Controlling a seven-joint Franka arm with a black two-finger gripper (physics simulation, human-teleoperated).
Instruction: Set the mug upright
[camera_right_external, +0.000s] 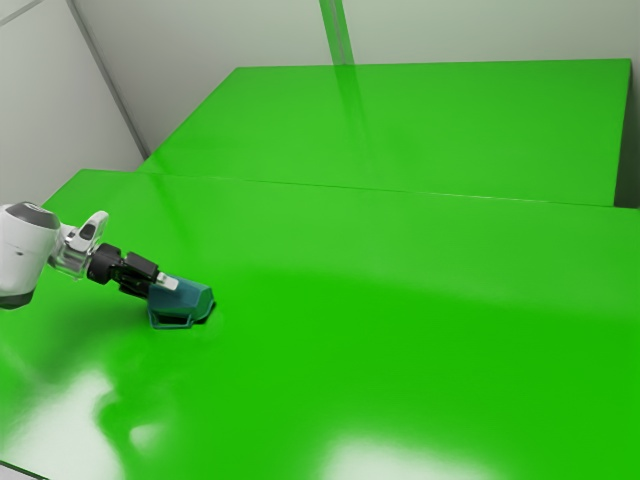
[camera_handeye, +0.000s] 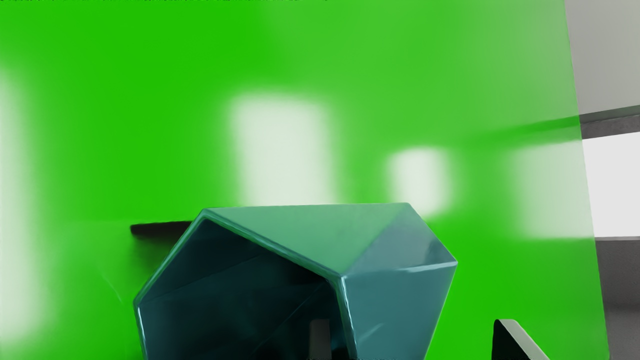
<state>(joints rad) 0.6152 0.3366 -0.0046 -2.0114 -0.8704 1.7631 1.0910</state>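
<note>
At the exterior view's left, the white arm (camera_right_external: 26, 250) reaches in low over the green table (camera_right_external: 400, 330). Next along, the black gripper (camera_right_external: 160, 287) slants down to the mug. Its fingers (camera_handeye: 320, 340) are apart: in the wrist view one stands at the mug's open mouth (camera_handeye: 240, 300), while the other is outside the body with a gap beside it, so they are not clamped on anything.

To the right of the gripper's black body lies the teal mug (camera_right_external: 185, 302), near the table's left part. It appears to rest on its side, mouth facing sideways, so it is not upright as things lie. Its handle cannot be made out with certainty.

The angled sides are the main worry. If the fingers closed here, they could meet a sloping face or only the rim, and the mug might twist or squirt out. A finger pressed against the mouth's edge could shove it over the smooth tabletop rather than tip it. With the hand so low, any turn might knock a knuckle on the table. Let go while leaning, the mug could roll back onto a flat side. Farther right the table offers room for a slide.
</note>
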